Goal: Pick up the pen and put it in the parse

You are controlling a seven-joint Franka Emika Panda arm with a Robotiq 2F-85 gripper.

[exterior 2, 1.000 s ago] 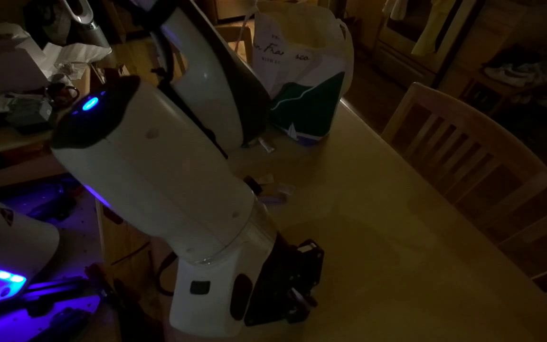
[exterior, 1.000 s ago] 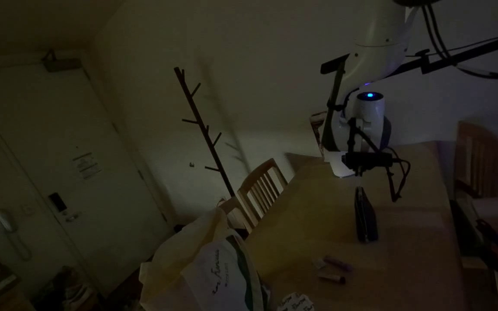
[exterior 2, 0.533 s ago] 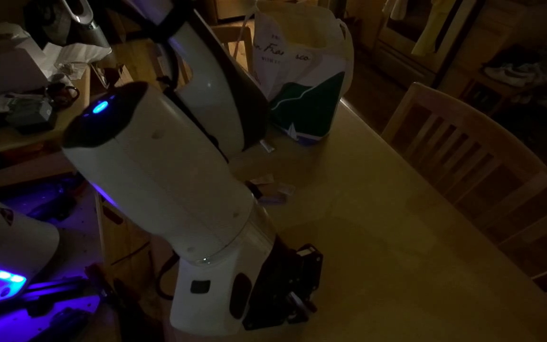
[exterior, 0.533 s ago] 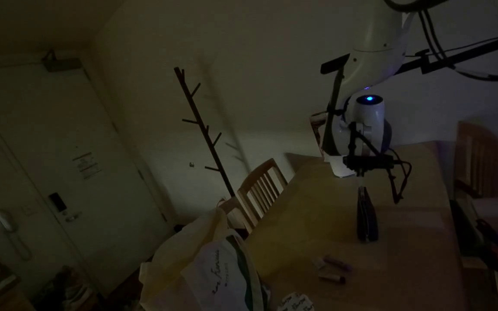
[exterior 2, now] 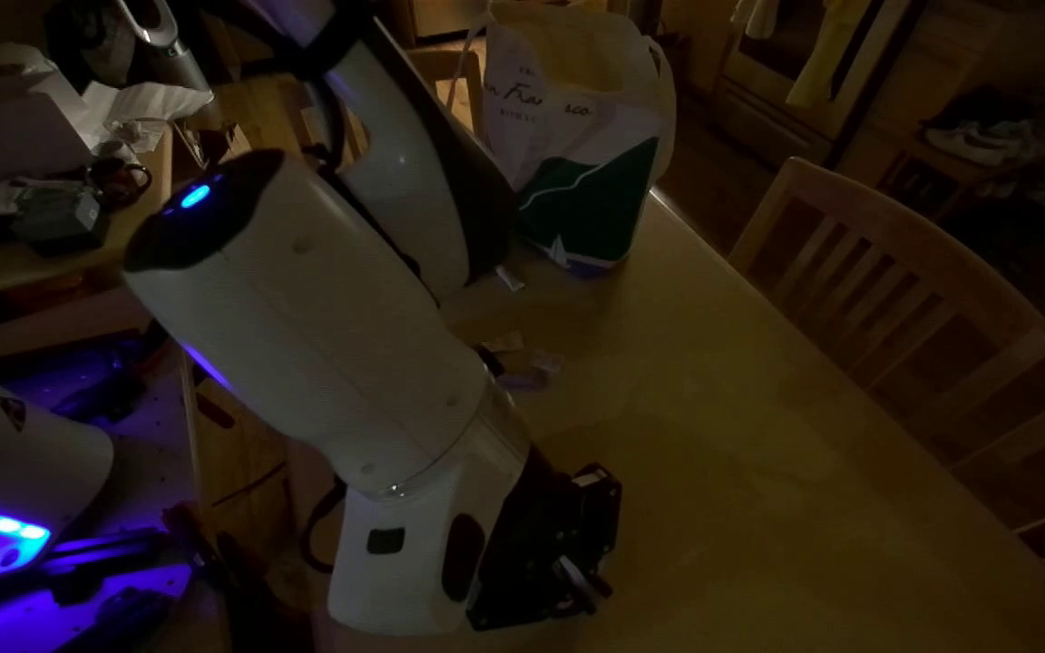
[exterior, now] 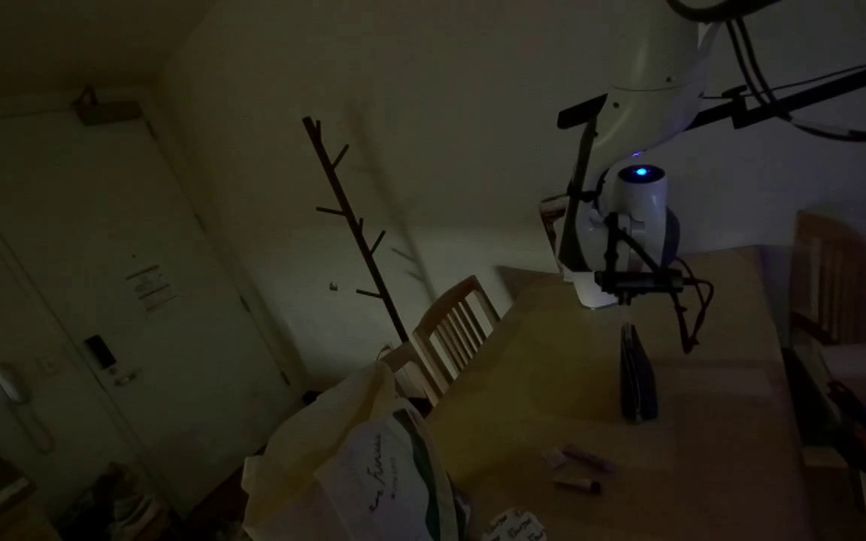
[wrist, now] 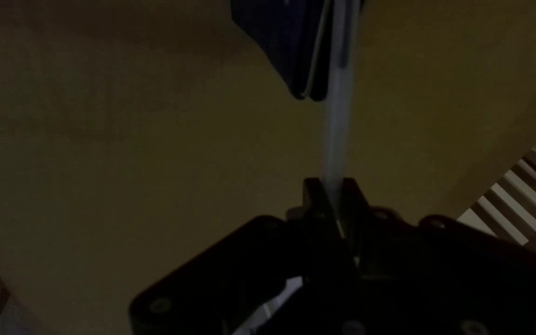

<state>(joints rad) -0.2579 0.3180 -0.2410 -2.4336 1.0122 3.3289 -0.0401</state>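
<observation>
My gripper (wrist: pixel 332 186) is shut on the pen (wrist: pixel 338 135), a pale, thin stick. The pen points away from the fingertips and over the parse (wrist: pixel 291 42) in the wrist view. The parse is a dark, narrow pouch with a pale zip line. In an exterior view it stands on the wooden table (exterior: pixel 719 436), just below my gripper (exterior: pixel 625 297), with the pen (exterior: pixel 626 313) above its far end. I cannot tell whether the pen's tip is inside the parse or beside it. In an exterior view my gripper (exterior 2: pixel 590 580) shows low in the picture; the parse is hidden there.
A marker (exterior: pixel 576 485) and a purple stick (exterior: pixel 587 458) lie nearer the table's front. A large paper bag (exterior: pixel 395 481) stands at the table's side, also in an exterior view (exterior 2: pixel 590 172). A patterned round thing (exterior: pixel 516 526) lies by the bag. Chairs (exterior: pixel 455 323) line the table.
My gripper has hardly moved since one second ago, with the pen in it. The far end of the parse has shifted a little to the right. Little differs over the last half second.
</observation>
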